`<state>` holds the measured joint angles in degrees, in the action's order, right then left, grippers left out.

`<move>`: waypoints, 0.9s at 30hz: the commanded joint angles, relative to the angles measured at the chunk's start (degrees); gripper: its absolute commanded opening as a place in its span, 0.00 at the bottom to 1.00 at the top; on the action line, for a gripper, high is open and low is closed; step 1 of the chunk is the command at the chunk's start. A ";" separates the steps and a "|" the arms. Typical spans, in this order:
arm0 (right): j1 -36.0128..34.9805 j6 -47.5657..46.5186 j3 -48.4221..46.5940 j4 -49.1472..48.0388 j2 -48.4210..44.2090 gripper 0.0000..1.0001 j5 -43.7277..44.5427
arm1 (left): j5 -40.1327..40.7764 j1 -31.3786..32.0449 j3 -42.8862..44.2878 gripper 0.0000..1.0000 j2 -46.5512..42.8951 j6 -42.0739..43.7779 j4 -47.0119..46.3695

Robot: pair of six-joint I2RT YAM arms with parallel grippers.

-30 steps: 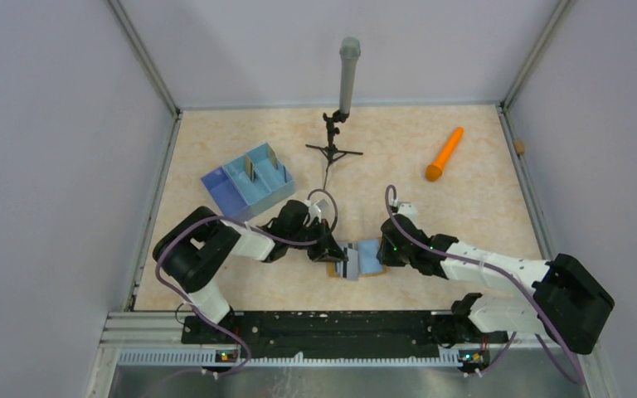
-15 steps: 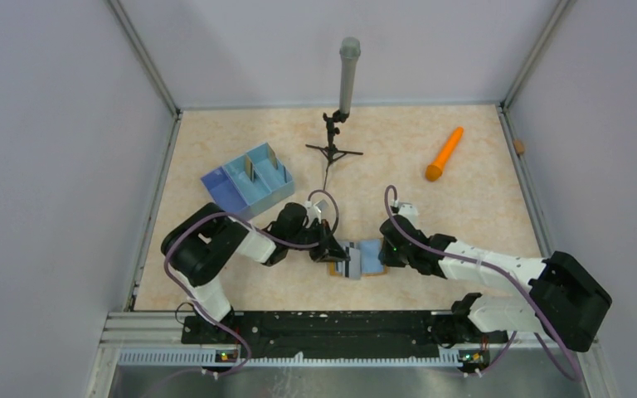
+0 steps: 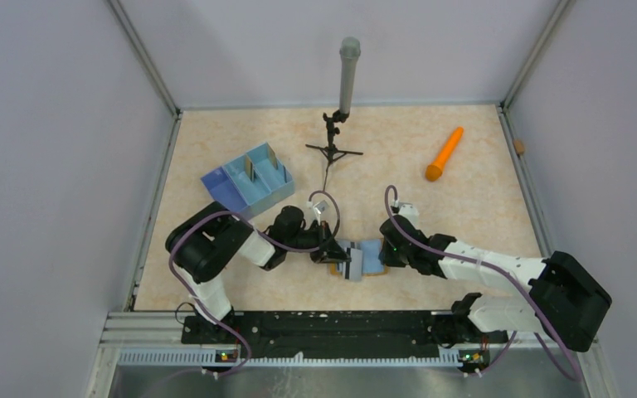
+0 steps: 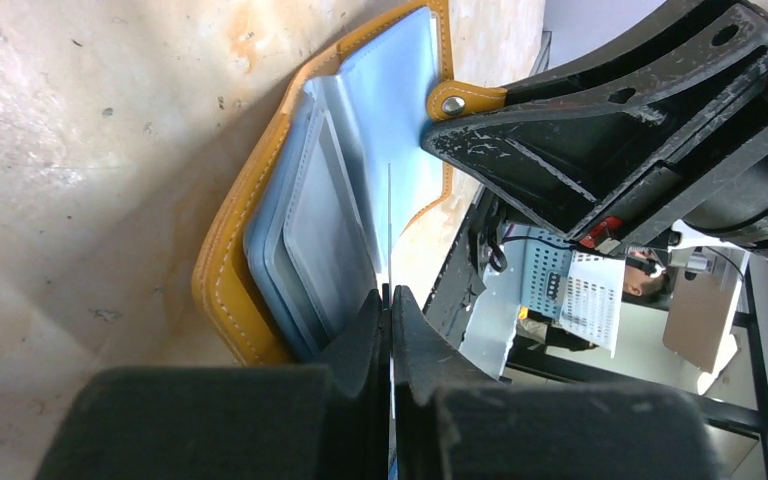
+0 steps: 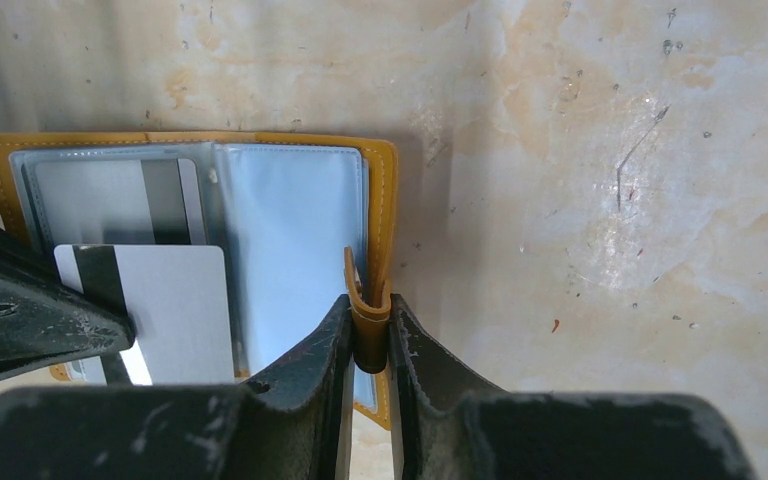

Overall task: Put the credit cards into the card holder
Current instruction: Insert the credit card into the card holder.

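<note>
Near centre of the worktop (image 3: 464, 215), the card holder (image 3: 371, 257) lies opened flat, mustard cover down and pale blue sleeves up, between the two claws. Left claw (image 4: 390, 300) comes in from the left, fingers pressed tight on one credit card (image 5: 175, 310), light grey with a dark stripe. Left wrist view shows that card edge-on as a thin line rising over the sleeves. Right wrist view shows it lying flat over the left half of the holder; whether its edge has entered a sleeve, cannot tell. A second striped card (image 5: 120, 200) sits inside a clear pocket on that same left half, just beside the held one. Right claw (image 5: 368, 320) reaches in from the right, fingers nearly together and pinching the snap tab (image 5: 365, 298), which stands upright at the holder's right edge. Far left of the holder stands a blue divided tray (image 3: 230, 192), with two more cards (image 3: 250, 168) upright in its compartments. An orange cone-shaped stick (image 3: 444, 154) lies far right, well apart. A grey cylinder on a small tripod (image 3: 348, 75) stands at the far edge.
</note>
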<state>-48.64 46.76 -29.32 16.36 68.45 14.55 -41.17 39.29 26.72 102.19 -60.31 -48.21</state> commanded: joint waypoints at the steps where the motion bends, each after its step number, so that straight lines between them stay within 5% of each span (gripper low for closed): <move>1: -0.72 0.29 -1.26 1.72 0.84 0.14 1.98 | -0.69 -0.09 0.07 0.00 1.56 1.60 -2.67; 27: -0.74 0.56 -1.19 2.10 0.86 0.13 2.64 | 2.02 -0.09 4.31 0.00 4.20 2.05 6.79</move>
<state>-48.64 47.20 -29.32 17.08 68.77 15.66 -41.15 39.29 29.47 104.62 -59.37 -42.81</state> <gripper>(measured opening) 0.142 0.008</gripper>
